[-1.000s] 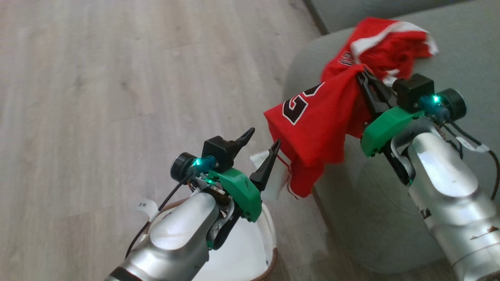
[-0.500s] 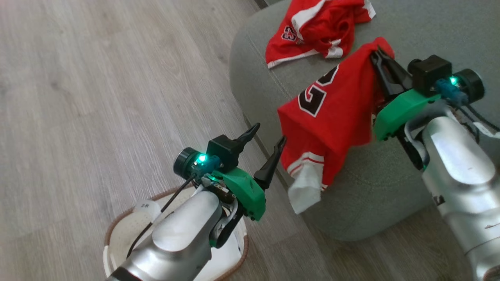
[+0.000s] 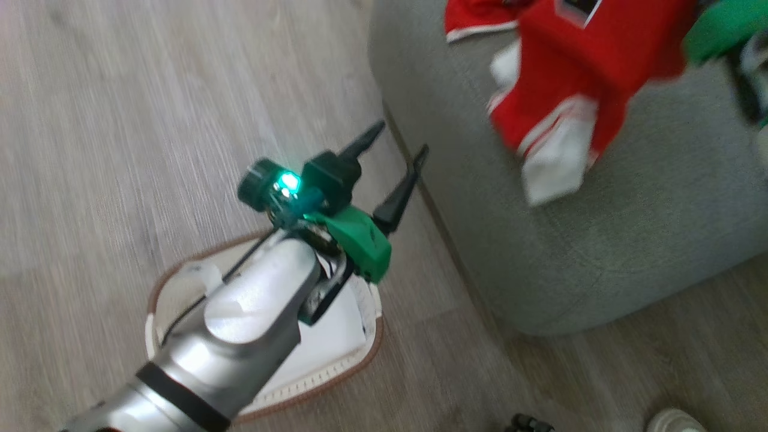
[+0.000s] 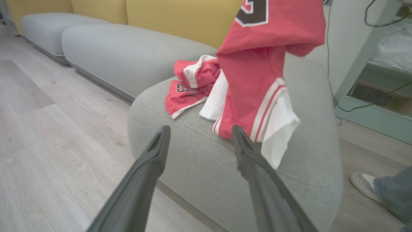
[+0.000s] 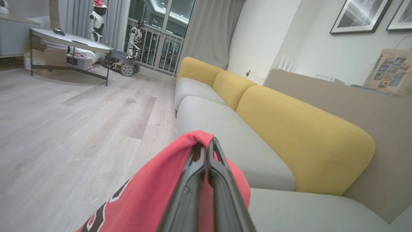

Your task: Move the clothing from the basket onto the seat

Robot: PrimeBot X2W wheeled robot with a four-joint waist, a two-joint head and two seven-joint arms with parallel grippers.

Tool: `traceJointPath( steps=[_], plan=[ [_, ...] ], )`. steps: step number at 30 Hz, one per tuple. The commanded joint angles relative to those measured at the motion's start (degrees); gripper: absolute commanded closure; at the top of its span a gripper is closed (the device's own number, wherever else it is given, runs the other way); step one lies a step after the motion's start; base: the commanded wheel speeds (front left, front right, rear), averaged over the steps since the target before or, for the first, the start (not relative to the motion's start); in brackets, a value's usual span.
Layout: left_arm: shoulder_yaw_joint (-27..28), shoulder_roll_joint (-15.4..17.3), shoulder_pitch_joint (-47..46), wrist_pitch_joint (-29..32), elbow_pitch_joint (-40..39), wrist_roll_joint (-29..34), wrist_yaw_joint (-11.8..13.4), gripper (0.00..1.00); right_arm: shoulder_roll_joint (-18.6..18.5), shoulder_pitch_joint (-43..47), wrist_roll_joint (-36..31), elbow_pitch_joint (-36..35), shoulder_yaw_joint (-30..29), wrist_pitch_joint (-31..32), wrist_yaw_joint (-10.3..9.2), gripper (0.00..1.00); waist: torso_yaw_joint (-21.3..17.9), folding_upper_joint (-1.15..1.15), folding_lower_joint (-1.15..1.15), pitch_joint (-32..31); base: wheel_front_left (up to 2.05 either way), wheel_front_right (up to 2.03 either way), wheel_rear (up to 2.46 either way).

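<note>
A red garment [image 3: 576, 72] with white trim hangs over the grey-green seat [image 3: 630, 240], and a white cloth piece [image 3: 555, 171] dangles from its lower end. My right gripper [image 5: 206, 141] is shut on the top fold of this garment [image 5: 154, 193]. Another red garment [image 4: 190, 87] lies crumpled on the seat [image 4: 193, 154]. My left gripper [image 3: 401, 139] is open and holds nothing, raised above the floor between the basket [image 3: 318, 375] and the seat's edge. The left wrist view shows this gripper [image 4: 199, 129] facing the hanging garment [image 4: 257, 74].
A flat white sheet [image 3: 336, 336] lies inside the basket. A person's shoe [image 4: 363, 183] stands on the wooden floor right of the seat. Yellow backrests [image 5: 289, 129] line the sofa. A low table [image 5: 70, 40] stands far across the room.
The head camera has swung, shifting the whole picture. My right gripper has carried the red garment farther over the seat. The left gripper stays open above the floor between the basket and the seat.
</note>
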Motion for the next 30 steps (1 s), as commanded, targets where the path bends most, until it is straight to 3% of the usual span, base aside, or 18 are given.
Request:
traceJointPath(
  steps=[1, 6, 16, 21, 30],
  plan=[
    [2.0, 1.4, -3.7, 0.5, -2.7, 0.7, 0.7, 0.0, -1.3, -4.0, -0.7, -0.8, -1.0, -0.4, 0.4, 1.0, 2.3, 0.0, 0.0, 5.0, 0.0, 0.0, 0.0],
    [2.4, 4.5, -7.0, 2.9, -8.0, 2.7, 2.2, 0.0, -5.6, -13.3, -2.8, 2.6, -3.8, -0.4, 0.4, 1.0, 5.0, 0.0, 0.0, 12.9, 0.0, 0.0, 0.0],
    [2.4, 7.5, -10.0, 5.6, -14.8, 5.1, 3.9, 0.0, -9.9, -21.6, -8.0, 9.4, -12.3, -0.4, 0.4, 1.0, 8.3, 0.0, 0.0, 21.0, 0.0, 0.0, 0.0],
    [1.8, 7.9, -11.6, 7.0, -17.0, 6.3, 4.3, 0.0, -8.3, -20.8, -13.1, 11.6, -19.5, -0.4, 0.4, 1.0, 9.4, 0.0, 0.0, 24.2, 0.0, 0.0, 0.0],
    [1.3, 9.1, -11.8, 8.5, -18.3, 6.5, 4.8, 0.0, -1.8, -15.5, -20.7, 15.0, -27.2, -0.4, 0.4, 1.0, 9.1, 0.0, 0.0, 26.1, 0.0, 0.0, 0.0]
  ],
)
